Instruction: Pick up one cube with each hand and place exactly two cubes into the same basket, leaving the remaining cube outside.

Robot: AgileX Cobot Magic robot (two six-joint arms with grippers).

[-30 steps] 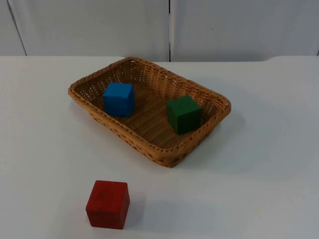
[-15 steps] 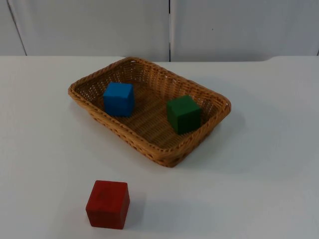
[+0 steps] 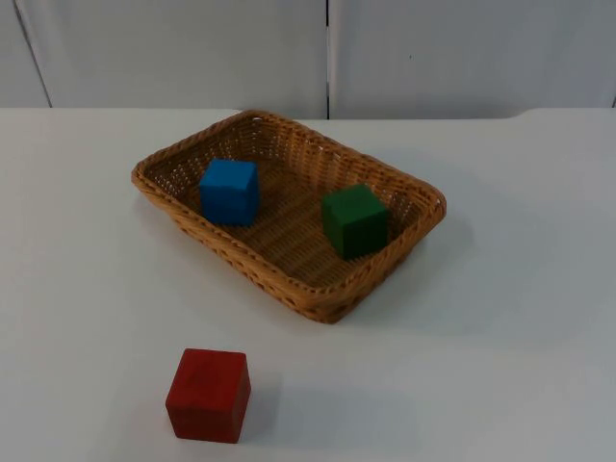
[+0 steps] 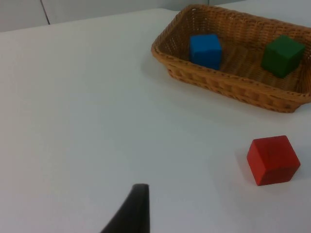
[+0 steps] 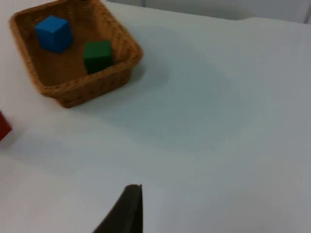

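Observation:
A woven wicker basket (image 3: 241, 258) sits on the white table towards the back, turned at an angle. Inside it, a blue cube (image 3: 229, 192) rests at its left end and a green cube (image 3: 355, 220) at its right end, apart from each other. A red cube (image 3: 208, 395) stands on the table outside the basket, near the front edge. My left gripper (image 4: 132, 213) waits well above the table, well to the left of the red cube (image 4: 272, 160) and the basket (image 4: 228, 87). My right gripper (image 5: 127, 211) is moving, far to the right of the basket (image 5: 92, 87).
The grey partition wall (image 3: 327, 53) closes the table behind the basket. Bare white table top (image 3: 520, 289) stretches to the right of the basket and also to its left.

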